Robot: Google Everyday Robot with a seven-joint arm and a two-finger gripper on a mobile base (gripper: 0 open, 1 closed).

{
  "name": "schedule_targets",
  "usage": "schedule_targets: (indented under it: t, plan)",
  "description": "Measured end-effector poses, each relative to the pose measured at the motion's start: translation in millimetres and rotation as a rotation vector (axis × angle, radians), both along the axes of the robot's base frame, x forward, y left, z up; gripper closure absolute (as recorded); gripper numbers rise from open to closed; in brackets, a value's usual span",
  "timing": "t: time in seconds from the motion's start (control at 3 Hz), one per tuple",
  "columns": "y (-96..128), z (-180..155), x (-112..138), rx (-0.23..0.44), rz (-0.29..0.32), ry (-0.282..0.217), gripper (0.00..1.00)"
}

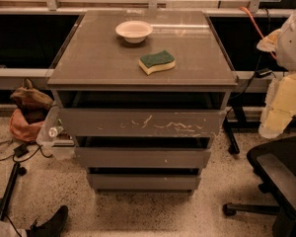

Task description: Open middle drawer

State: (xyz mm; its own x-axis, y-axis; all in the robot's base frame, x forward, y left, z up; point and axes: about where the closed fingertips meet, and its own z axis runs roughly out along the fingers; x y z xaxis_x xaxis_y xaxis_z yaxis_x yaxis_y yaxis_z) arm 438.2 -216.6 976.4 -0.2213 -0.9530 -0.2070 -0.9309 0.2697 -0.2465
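The middle drawer (143,158) is the plain grey-brown front with a few tiny white specks, set between the wider scratched top drawer (140,122) and the narrower bottom drawer (144,181). It looks pushed in, with a dark gap above it. My gripper (278,110) is the cream part hanging from the white arm at the right edge. It is well to the right of the cabinet, higher than the cabinet top, and touches nothing.
A white bowl (133,31) and a green-and-yellow sponge (157,62) lie on the cabinet top (98,58). A black office chair (278,177) stands at the right. A bag (28,112), a plastic bin (54,137), cables and a shoe (49,223) are at the left.
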Motion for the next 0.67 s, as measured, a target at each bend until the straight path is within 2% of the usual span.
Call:
schedule_targets:
  t: [0.67]
  plan:
    - [7, -20, 10, 0.051, 0.015, 0.005, 0.0]
